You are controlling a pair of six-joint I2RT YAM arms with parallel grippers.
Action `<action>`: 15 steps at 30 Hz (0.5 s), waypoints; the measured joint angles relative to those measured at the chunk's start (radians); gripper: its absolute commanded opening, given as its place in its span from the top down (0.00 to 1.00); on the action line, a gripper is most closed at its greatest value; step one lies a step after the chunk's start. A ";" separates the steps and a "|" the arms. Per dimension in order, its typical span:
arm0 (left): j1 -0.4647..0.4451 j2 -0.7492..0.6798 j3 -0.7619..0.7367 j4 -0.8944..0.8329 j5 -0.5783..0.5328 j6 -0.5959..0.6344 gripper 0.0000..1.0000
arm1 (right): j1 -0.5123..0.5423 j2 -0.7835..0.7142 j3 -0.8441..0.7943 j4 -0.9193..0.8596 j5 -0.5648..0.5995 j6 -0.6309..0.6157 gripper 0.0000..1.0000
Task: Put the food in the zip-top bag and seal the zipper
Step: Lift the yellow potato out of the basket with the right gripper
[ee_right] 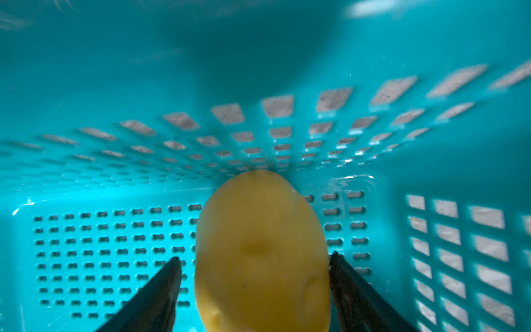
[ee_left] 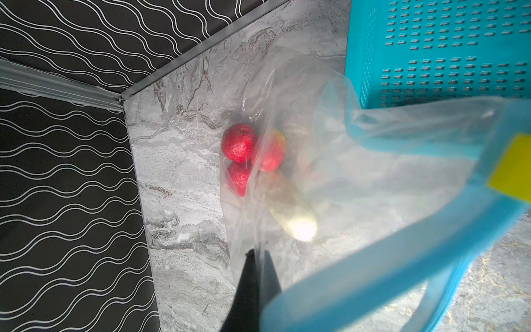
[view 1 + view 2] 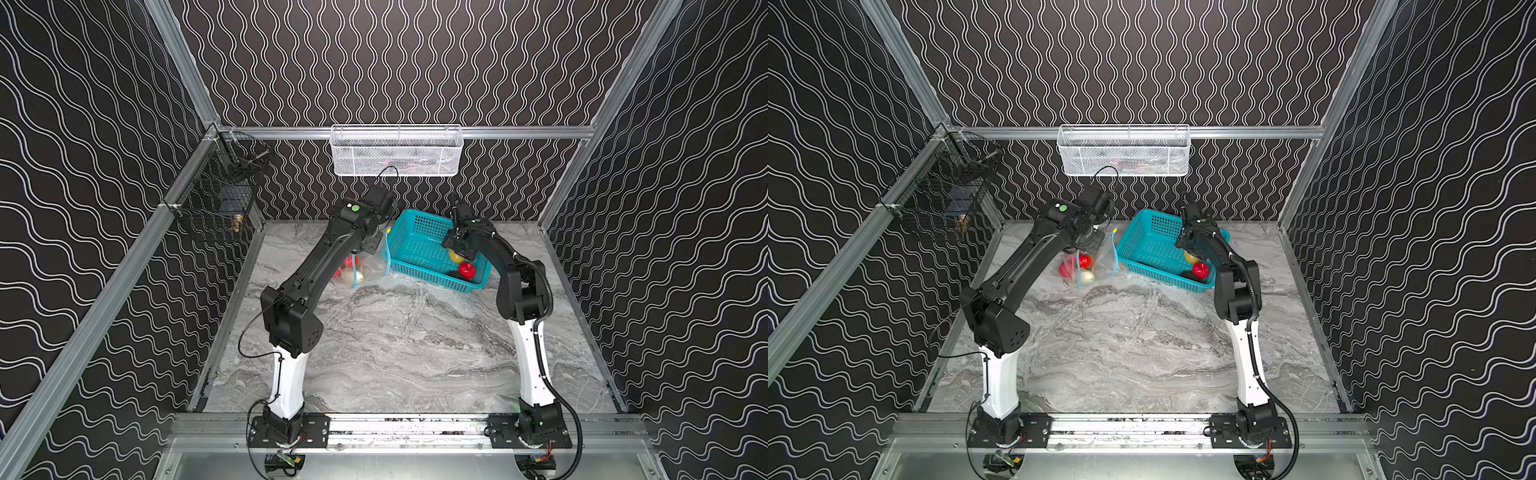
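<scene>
Marble-grey tabletop point(image 3: 395, 353) lies bare on the near side; further back, left of centre, the clear zip-top bag point(image 3: 372, 266) rests on it with its mouth gaping. Inside, red round ones point(image 2: 238, 142) and the white-green long one point(image 2: 296, 221) lie at the bag's bottom. The left gripper point(image 2: 256, 255) is clenched on a fold of the bag's film, near the light blue zipper point(image 2: 373, 264), whose yellow slider tab point(image 2: 514, 166) sits at the strip's far end. Just right of the bag stands the teal basket point(image 3: 415, 224). By its near wall lie a dark elongated one point(image 3: 454, 275) and a red piece point(image 3: 467, 269). Just beyond them the right gripper point(image 1: 255, 257) straddles the yellow potato point(image 1: 261, 230), jaws apart, one finger at its skin, the other just clear
</scene>
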State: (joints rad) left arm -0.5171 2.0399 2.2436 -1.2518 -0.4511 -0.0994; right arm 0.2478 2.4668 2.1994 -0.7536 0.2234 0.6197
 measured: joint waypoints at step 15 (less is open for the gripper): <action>0.000 0.000 0.000 0.000 0.000 0.000 1.00 | -0.005 0.019 -0.005 0.001 -0.020 -0.002 0.28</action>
State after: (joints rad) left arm -0.5171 2.0399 2.2436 -1.2518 -0.4511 -0.0990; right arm 0.2424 2.4855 2.1944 -0.7525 0.2035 0.6174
